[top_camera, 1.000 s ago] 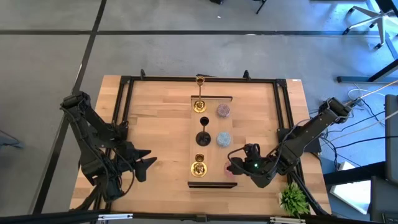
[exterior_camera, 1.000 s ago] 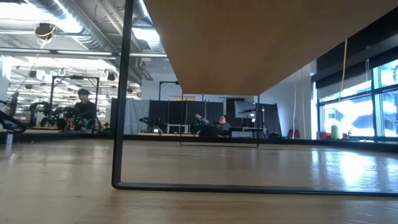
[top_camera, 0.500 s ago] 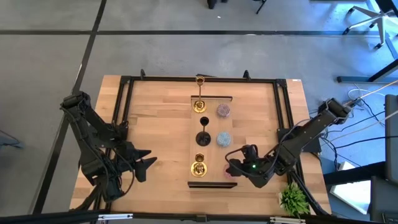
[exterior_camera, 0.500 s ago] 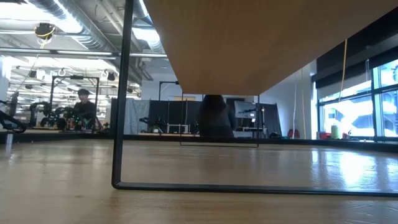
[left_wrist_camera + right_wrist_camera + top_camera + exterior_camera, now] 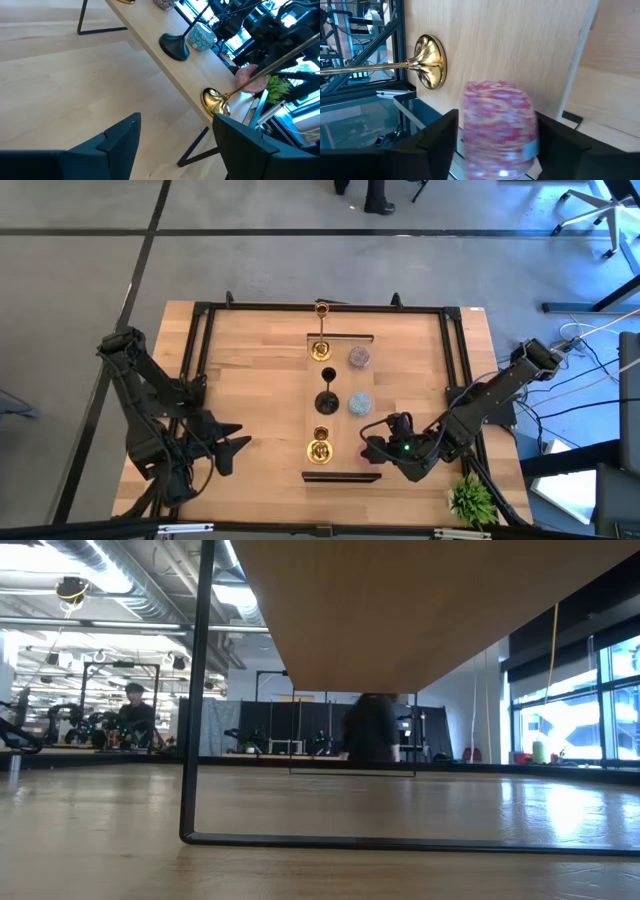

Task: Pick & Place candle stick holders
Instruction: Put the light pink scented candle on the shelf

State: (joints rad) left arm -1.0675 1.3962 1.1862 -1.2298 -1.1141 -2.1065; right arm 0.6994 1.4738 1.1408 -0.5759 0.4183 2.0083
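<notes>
A low wooden shelf [image 5: 340, 380] stands mid-table. Along it stand two gold stemmed holders [image 5: 320, 350] [image 5: 320, 448], a black one [image 5: 326, 400], a mauve one [image 5: 358, 358] and a light-blue one [image 5: 359, 404]. The speckled pink holder [image 5: 500, 130] stands on its base at the shelf's near right, beside the near gold holder [image 5: 430, 61]. My right gripper [image 5: 370, 450] is open, with one finger on either side of the pink holder. My left gripper [image 5: 235, 448] hangs open over the table's near left, holding nothing. My right gripper's fingers flank the pink holder's round wall [image 5: 470, 135], slanting down from the table's right. A narrow gap shows at one finger [image 5: 442, 137]. Whether the other finger [image 5: 555, 137] touches the wall, I cannot tell. The holder stands upright on the shelf.
A small green plant [image 5: 472, 500] sits at the table's near right corner. A black metal frame [image 5: 200, 340] runs round the table's edges. Bare wood lies to the shelf's left [image 5: 260, 380] and right [image 5: 410, 370]. People move in the room beyond.
A person has walked across the room behind the table, from the middle of the low view toward its right. Neither arm has visibly moved.
</notes>
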